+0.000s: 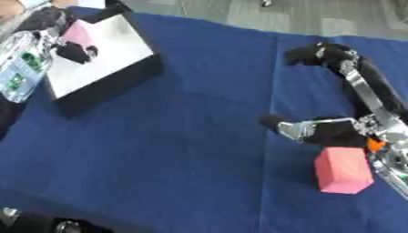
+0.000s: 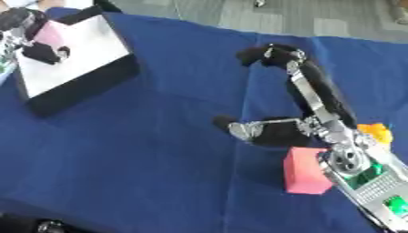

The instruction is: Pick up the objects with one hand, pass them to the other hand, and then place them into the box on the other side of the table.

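A black box with a white inside [image 1: 111,50] stands at the far left of the blue table. My left hand [image 1: 74,51] is over the box's left part, its fingers curled round a pink object [image 1: 78,31]. On the right, a pink block [image 1: 343,170] lies on the cloth. My right hand [image 2: 279,132] hovers just above and to the left of it, open, with one long finger [image 2: 267,53] stretched toward the far side and the thumb [image 2: 235,129] pointing left. It holds nothing. A small orange object [image 2: 374,132] lies behind the right wrist.
The blue cloth [image 1: 191,136] covers the table between the box and the right hand. The table's far edge and grey floor [image 1: 263,13] run along the top. My left forearm [image 1: 20,63] comes in along the left edge.
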